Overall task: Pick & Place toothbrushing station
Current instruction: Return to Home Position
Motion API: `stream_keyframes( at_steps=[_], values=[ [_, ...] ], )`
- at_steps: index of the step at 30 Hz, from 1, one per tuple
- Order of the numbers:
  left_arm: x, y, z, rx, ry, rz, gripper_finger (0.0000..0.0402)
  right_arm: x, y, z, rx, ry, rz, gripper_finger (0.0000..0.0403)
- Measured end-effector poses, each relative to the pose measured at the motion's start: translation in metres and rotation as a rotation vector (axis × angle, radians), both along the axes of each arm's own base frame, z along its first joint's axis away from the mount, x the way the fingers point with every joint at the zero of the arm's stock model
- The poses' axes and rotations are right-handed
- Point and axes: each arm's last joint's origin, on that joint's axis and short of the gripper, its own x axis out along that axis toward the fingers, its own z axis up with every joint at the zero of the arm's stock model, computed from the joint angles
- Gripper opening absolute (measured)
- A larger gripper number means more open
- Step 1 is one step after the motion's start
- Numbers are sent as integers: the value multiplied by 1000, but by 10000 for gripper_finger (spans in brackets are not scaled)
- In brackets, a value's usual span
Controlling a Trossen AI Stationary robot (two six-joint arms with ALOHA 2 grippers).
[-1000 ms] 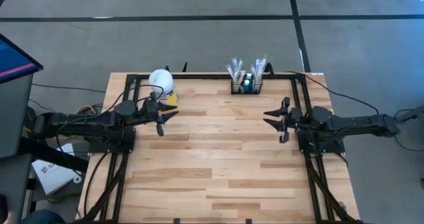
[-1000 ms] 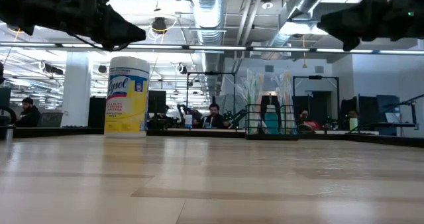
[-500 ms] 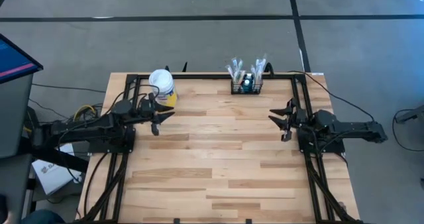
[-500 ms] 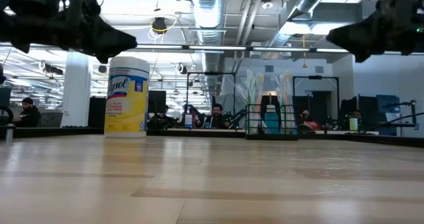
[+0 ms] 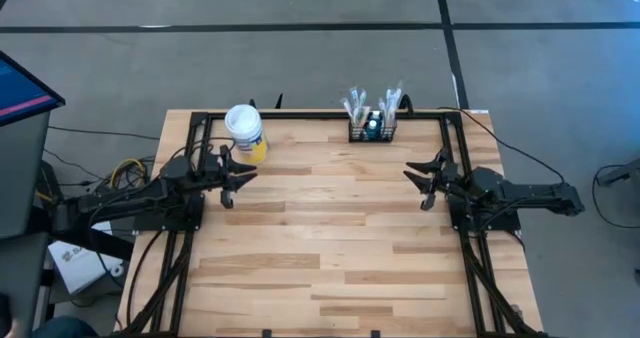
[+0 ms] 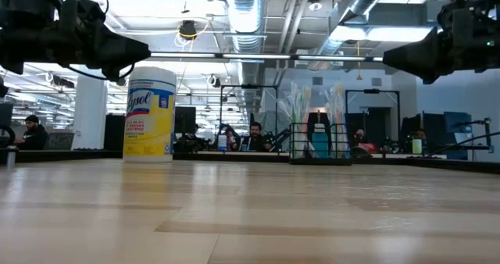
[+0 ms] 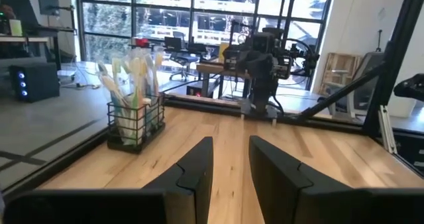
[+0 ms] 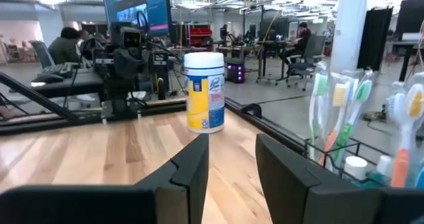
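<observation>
The toothbrushing station (image 5: 372, 128) is a small black wire caddy holding several toothbrushes. It stands on its base at the table's far edge, right of the middle, and also shows in the low view (image 6: 320, 143) and in both wrist views (image 7: 136, 124) (image 8: 358, 161). My left gripper (image 5: 235, 183) (image 7: 230, 144) hovers open above the table's left side, pointing level toward the right. My right gripper (image 5: 415, 186) (image 8: 232, 144) hovers open above the right side, pointing level toward the left. Nothing lies between either pair of fingers, and both stand well short of the caddy.
A white round tub with a yellow label (image 5: 244, 128) (image 6: 150, 114) stands upright at the far left of the table, just beyond my left gripper. A black frame (image 5: 200, 118) runs along the table's left, right and far edges. The bare wooden top (image 5: 320, 238) spreads between the arms.
Both grippers have sunk lower over the table, staying open and level. My left gripper has also drawn back toward the table's left edge and swung a little toward the tub. The caddy and the tub have not moved.
</observation>
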Motion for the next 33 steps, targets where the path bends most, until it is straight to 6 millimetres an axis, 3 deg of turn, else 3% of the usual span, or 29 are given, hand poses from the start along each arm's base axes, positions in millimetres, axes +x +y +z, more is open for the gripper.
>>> stream_keyframes(
  at_steps=[33],
  values=[
    [0, 0, 1, -41, -21, -4, 92, 0, 0, -1, 51, -19, 4, 115]
  ],
)
